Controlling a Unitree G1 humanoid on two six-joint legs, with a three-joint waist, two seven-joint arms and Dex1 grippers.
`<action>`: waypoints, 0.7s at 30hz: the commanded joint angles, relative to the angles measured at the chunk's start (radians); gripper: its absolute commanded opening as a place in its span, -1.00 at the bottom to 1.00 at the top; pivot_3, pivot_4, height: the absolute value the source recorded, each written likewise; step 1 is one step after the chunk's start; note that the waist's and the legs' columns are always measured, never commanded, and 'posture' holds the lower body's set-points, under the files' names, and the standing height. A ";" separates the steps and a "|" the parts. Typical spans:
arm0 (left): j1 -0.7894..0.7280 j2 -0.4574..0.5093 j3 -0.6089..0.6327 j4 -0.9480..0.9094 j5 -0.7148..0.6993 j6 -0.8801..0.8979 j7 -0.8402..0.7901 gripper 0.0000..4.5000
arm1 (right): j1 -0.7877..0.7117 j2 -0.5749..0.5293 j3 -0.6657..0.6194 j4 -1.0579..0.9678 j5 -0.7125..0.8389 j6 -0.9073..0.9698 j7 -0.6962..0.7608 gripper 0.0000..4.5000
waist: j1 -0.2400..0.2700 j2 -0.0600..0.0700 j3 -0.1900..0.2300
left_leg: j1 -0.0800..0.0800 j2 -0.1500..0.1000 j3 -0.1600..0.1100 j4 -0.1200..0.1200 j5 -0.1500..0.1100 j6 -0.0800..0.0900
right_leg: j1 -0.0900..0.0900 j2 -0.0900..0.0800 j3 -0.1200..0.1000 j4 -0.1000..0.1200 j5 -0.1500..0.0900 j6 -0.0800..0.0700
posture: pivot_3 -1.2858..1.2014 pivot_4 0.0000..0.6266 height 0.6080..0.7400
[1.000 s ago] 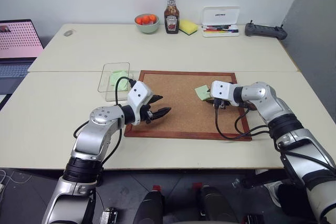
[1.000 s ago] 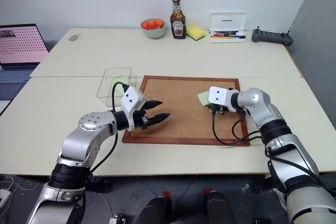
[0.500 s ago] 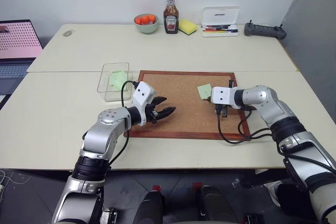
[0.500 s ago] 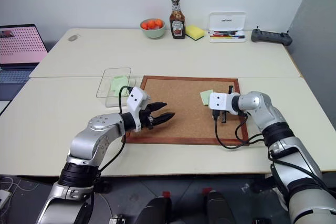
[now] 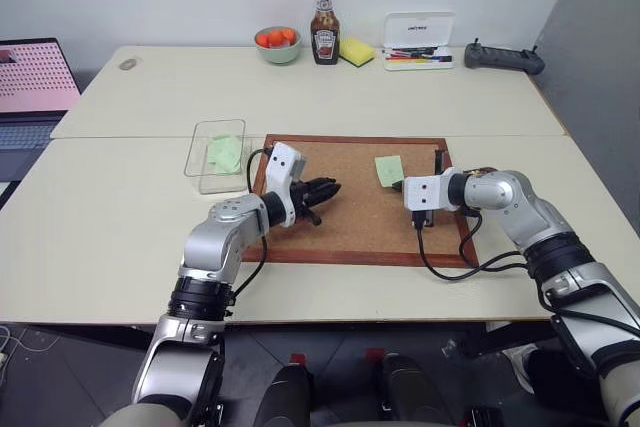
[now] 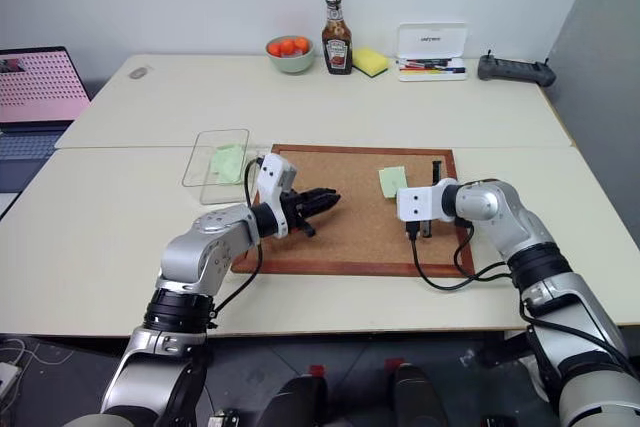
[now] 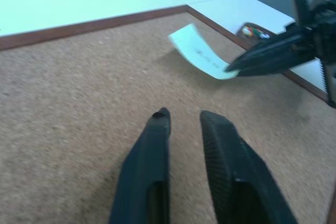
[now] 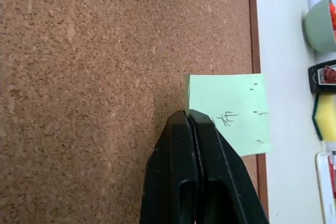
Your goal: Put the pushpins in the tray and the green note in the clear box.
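Observation:
The green note is a pale green square with handwriting, held by one edge just above the cork board. My right gripper is shut on that edge, near the board's right side. My left gripper hovers low over the board's left half, pointing towards the note, its fingers a narrow gap apart with nothing between them. The clear box stands off the board's left edge with a crumpled green paper inside. The tray lies beyond the board's right edge. I cannot make out the pushpins.
Along the table's far edge stand a green bowl of oranges, a ketchup bottle, a yellow sponge, a white pen case and a black controller. A laptop sits at the far left. The right arm's cable drapes over the board's front right corner.
My right gripper's fingers have shut on the green note and the wrist has rolled. My left gripper has moved further over the board towards the note, rolled, and its fingers have narrowed.

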 commanded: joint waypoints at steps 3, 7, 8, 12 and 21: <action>-0.038 -0.043 0.007 0.003 -0.029 -0.005 -0.008 -0.20 | 0.011 -0.023 -0.025 -0.056 -0.006 -0.020 -0.032 -1.00 | 0.001 0.000 0.000 | 0.000 0.000 0.000 0.000 0.000 0.000 | 0.000 0.000 0.000 0.000 0.000 0.000 | 0.03 -0.52 1.00; -0.072 -0.086 0.035 0.049 -0.059 0.017 0.008 0.15 | 0.015 -0.030 -0.025 -0.068 -0.015 -0.027 -0.052 -1.00 | 0.000 0.000 0.000 | 0.000 0.000 0.000 0.000 0.000 0.000 | 0.000 0.000 0.000 0.000 0.000 0.000 | 0.03 -0.52 1.00; -0.084 -0.101 0.047 0.064 -0.069 0.027 0.018 0.25 | 0.016 -0.031 -0.024 -0.070 -0.017 -0.030 -0.056 -1.00 | 0.001 0.000 0.000 | 0.000 0.000 0.000 0.000 0.000 0.000 | 0.000 0.000 0.000 0.000 0.000 0.000 | 0.03 -0.52 1.00; -0.143 -0.158 0.085 0.153 -0.087 0.042 0.071 0.59 | 0.018 -0.036 -0.024 -0.077 -0.026 -0.053 -0.079 -1.00 | 0.000 0.000 0.000 | 0.000 0.000 0.000 0.000 0.000 0.000 | 0.000 0.000 0.000 0.000 0.000 0.000 | 0.03 -0.52 1.00; -0.276 -0.247 0.125 0.415 -0.098 0.030 0.084 0.75 | 0.037 -0.035 -0.023 -0.125 -0.026 -0.068 -0.078 -1.00 | 0.001 -0.001 0.000 | 0.000 -0.001 0.000 0.000 0.000 0.000 | 0.000 0.000 0.000 0.000 0.000 0.000 | 0.03 -0.52 1.00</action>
